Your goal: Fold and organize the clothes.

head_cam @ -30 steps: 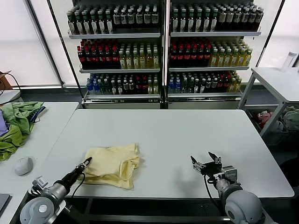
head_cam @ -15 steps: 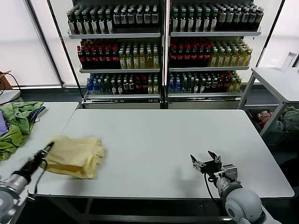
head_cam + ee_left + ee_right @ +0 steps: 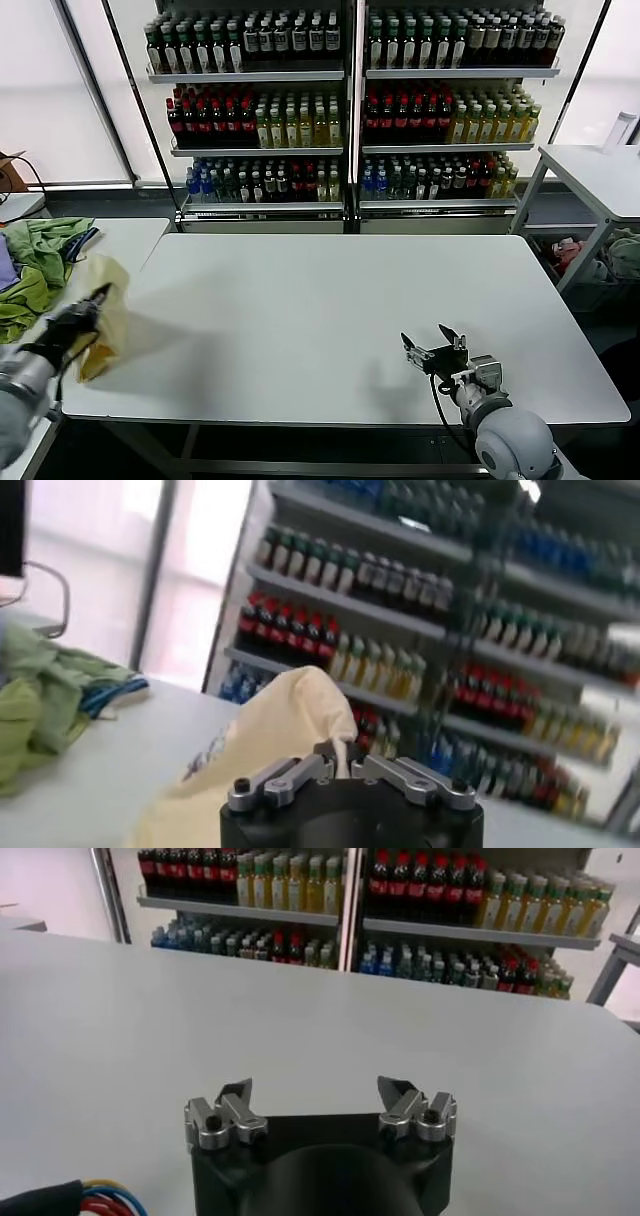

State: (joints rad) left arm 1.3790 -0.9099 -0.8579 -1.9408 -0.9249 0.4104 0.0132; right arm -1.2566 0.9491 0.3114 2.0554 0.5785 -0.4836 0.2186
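Note:
The clothes are one pale yellow T-shirt (image 3: 110,312), bunched and hanging in the air at the left end of the white table (image 3: 340,300). My left gripper (image 3: 97,296) is shut on a fold of it, over the gap between the two tables. In the left wrist view the T-shirt (image 3: 270,730) rises from between the closed fingers of the left gripper (image 3: 340,757), with a small dark print on the cloth. My right gripper (image 3: 432,344) hovers open and empty just above the table's front right; the right wrist view shows this right gripper (image 3: 318,1093) with jaws wide apart over bare tabletop.
A heap of green garments (image 3: 40,262) with a dark blue strip lies on the neighbouring table (image 3: 120,240) at the left. Bottle shelves (image 3: 350,100) stand behind. Another white table (image 3: 600,172) and a basket of cloth (image 3: 600,262) are at the right.
My left gripper has swung the yellow T-shirt off the table's front and carried it left, lifting it to hang at the table's left end. The right arm has hardly moved.

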